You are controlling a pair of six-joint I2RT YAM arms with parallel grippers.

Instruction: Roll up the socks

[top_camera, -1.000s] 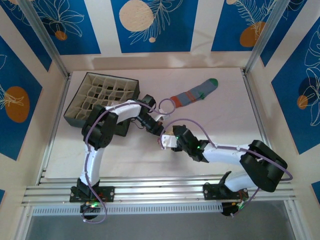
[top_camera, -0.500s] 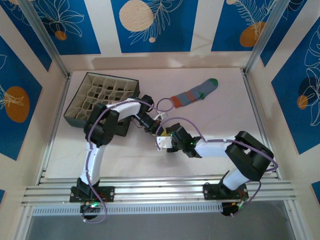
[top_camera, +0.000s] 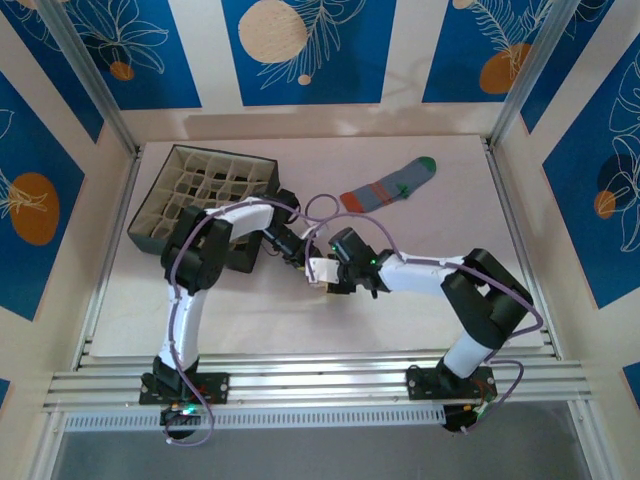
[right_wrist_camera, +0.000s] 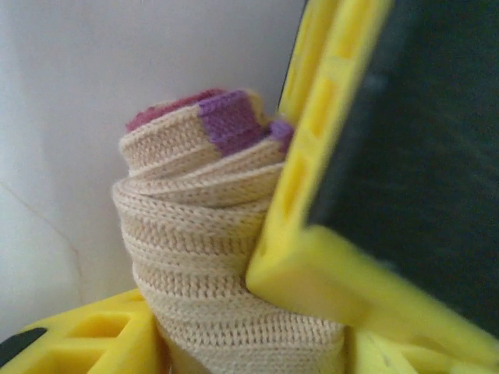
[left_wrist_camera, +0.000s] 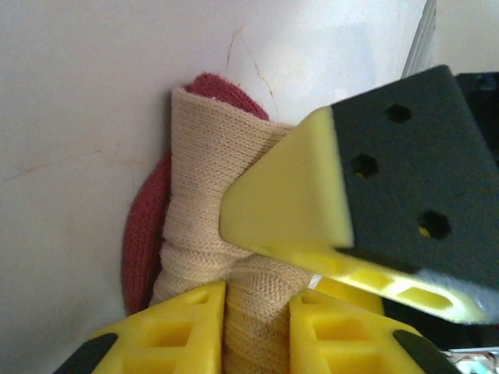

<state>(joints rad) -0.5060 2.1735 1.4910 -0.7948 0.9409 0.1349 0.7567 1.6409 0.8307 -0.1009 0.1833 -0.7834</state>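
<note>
Blue leaf-print panels wall in a white bench (top_camera: 430, 300), where both arms reach to the middle and meet over 1 small bundle. That bundle is the peach sock (left_wrist_camera: 210, 202), wound into a tight roll with its maroon end showing at the tip and along 1 side. The left claw (left_wrist_camera: 257, 331) is narrow, its 2 yellow fingers pressed against either flank of the roll, seemingly to keep the coil from springing loose. The right claw (right_wrist_camera: 249, 343) comes in from the opposite side. 1 of its fingers touches the roll low down and the other is half hidden behind the left claw's finger, so I cannot tell whether it is pinching or merely bracketing. My reading is that the roll is being passed or tucked between the 2 claws, a finishing step for this sock. A grey-blue sock (top_camera: 390, 187) with a green toe lies flat at the far side, well apart, not yet rolled. The divided box (top_camera: 228, 155) at the far left looks meant for finished rolls, though its cells are too small to read
</note>
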